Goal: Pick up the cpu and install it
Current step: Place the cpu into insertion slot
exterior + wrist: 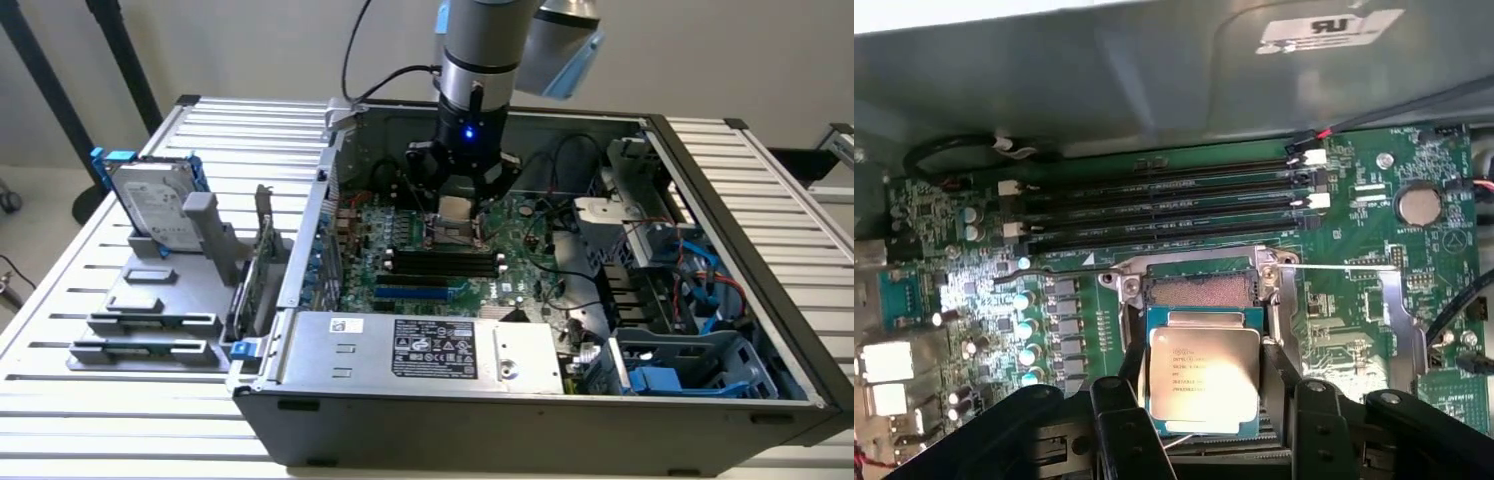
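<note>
Robot fingers (1116,425) grip the cpu (1202,372) by two opposite edges, spread wide because the chip itself is wide, and hold it just above the open socket (1194,290) of a motherboard (1354,215). The silver lid faces up and the chip hangs roughly in line with the socket, apparently so that it can seat flat instead of catching on the contacts. The socket's contact field lies bare inside its metal frame, ready to take the part. The black memory slots (1154,205) run just beside the socket. The board sits in an opened computer case (534,425) laid on its side on a slatted table (767,170), giving the arm access from above. A hard drive (147,200) stands in a rack (147,305) outside the case, well apart on the exterior view's left.
</note>
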`<state>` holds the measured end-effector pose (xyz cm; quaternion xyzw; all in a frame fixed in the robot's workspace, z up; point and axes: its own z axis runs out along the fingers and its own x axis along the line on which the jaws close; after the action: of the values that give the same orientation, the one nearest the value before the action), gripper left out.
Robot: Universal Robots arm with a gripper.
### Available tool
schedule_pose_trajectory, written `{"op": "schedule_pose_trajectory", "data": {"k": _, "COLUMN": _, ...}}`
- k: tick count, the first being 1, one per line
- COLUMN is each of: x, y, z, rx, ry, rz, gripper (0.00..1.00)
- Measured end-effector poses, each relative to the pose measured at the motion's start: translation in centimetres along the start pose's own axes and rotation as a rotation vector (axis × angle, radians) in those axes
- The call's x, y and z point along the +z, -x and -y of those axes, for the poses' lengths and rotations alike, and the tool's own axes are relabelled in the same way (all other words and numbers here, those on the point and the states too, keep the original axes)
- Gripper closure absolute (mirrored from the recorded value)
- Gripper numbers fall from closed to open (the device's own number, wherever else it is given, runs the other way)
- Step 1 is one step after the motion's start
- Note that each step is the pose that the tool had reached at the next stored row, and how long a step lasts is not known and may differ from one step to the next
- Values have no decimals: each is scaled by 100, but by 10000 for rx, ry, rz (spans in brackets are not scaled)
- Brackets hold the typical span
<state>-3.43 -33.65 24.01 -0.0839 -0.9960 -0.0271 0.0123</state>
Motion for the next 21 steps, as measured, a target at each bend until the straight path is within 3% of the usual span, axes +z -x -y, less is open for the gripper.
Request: {"op": "schedule_pose_trajectory", "data": {"k": 21, "x": 18, "y": 0, "z": 1, "rx": 3814, "ry": 110, "rz": 199, "gripper": 45}}
